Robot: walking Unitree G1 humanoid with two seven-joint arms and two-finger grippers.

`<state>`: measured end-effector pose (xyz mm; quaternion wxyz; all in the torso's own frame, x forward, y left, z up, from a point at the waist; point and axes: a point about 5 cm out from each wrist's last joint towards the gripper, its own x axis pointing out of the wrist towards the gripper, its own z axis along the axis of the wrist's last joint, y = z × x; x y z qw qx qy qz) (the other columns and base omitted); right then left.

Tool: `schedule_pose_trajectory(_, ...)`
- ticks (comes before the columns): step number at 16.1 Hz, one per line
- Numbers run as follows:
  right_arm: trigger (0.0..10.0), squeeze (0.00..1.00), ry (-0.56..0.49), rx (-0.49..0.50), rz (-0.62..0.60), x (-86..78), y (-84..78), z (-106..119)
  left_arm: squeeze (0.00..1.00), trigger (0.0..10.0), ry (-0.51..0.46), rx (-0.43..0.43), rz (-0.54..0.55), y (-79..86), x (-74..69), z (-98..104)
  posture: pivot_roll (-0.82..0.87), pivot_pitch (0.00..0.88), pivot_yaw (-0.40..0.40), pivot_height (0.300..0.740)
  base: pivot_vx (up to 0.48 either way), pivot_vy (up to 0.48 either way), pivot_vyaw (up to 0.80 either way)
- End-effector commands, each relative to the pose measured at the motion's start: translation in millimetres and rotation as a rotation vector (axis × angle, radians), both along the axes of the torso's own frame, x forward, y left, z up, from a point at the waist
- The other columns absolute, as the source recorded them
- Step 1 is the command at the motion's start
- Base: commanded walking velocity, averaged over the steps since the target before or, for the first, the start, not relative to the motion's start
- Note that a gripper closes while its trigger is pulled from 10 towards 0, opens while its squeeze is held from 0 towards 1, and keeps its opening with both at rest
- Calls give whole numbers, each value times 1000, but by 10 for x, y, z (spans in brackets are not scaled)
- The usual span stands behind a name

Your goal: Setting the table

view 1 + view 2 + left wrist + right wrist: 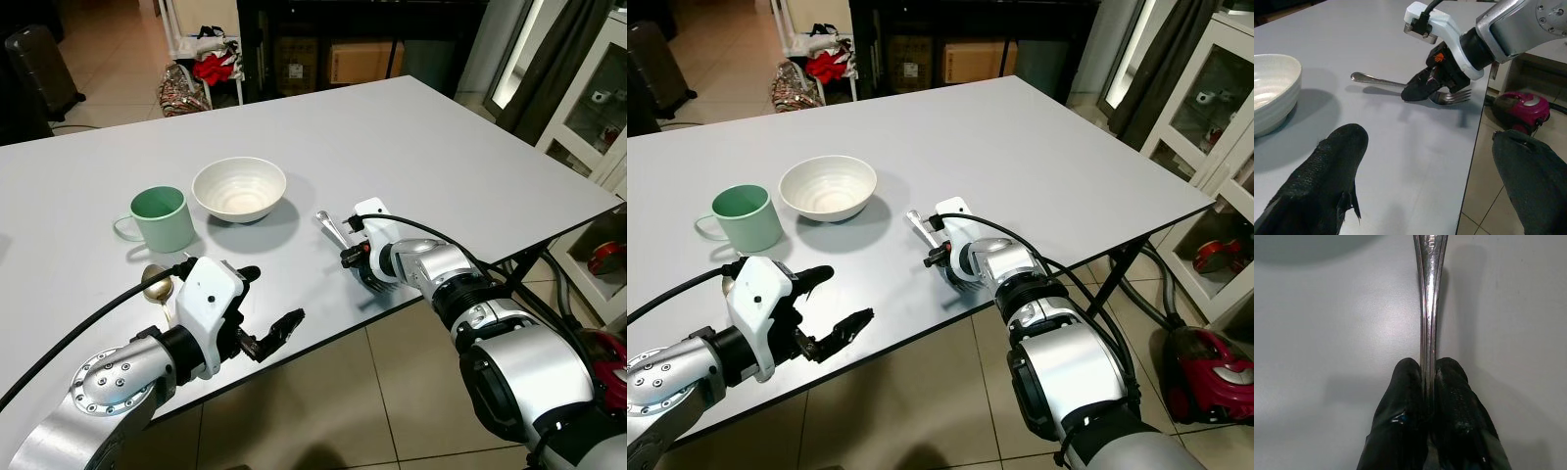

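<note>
A white bowl (239,188) and a green mug (162,217) stand side by side on the grey table (411,137). A spoon (157,284) lies in front of the mug, partly hidden by my left arm. To the right of the bowl my right gripper (350,257) is shut on a metal fork (1376,80). The fork is held by the neck, just behind the tines, flat and low at the table top, tines (1454,96) toward the front edge. The handle (1430,293) runs out between the pinched fingertips. My left gripper (269,302) hovers open and empty by the front edge, below the mug and bowl.
The table's front edge (392,304) runs just under both grippers, with tiled floor beyond. A red vacuum cleaner (1205,362) sits on the floor at the right, next to a white cabinet (598,108). Bags (196,78) lie on the floor behind the table.
</note>
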<state>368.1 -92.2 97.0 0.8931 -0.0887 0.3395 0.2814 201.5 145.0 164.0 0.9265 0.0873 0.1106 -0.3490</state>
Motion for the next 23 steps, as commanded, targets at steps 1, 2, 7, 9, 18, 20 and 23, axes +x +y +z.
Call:
schedule_pose_trajectory(1, 10000, 110, 86, -38, -3, -105, -61, -178, 0, 10000, -1, 3, -8, -10, 20, -3, -28, 0, 0, 740, 0, 0, 0)
schedule_pose_trajectory(2, 10000, 1000, 84, -45, -6, -110, -74, -190, 0, 10000, -1, 2, -7, -14, 27, -8, -25, 0, -2, 740, 0, 0, 0)
schedule_pose_trajectory(7, 10000, 1000, 40, 56, -36, -45, -152, -70, 0, 10000, -23, -26, 20, -10, 50, 16, -29, 0, 5, 740, 0, 0, 0)
schedule_pose_trajectory(9, 10000, 1000, 26, 143, -26, -37, -227, 38, 0, 10000, -38, -41, 28, 8, 79, 39, -31, 0, 6, 740, 0, 0, 0)
schedule_pose_trajectory(18, 10000, 1000, -527, 262, -41, -802, -314, 692, 0, 10000, -237, -135, 426, 144, 278, 244, -61, 0, 31, 740, 0, 0, 178)
schedule_pose_trajectory(20, 10000, 1000, -583, 291, -133, -941, -332, 740, 0, 10000, -256, -140, 493, 145, 272, 262, -63, 0, 42, 740, 0, 0, 800)
schedule_pose_trajectory(23, 10000, 1000, -657, 295, -239, -1155, -392, 787, 0, 10000, -254, -168, 562, 161, 305, 238, -77, 0, 60, 740, 0, 0, 800)
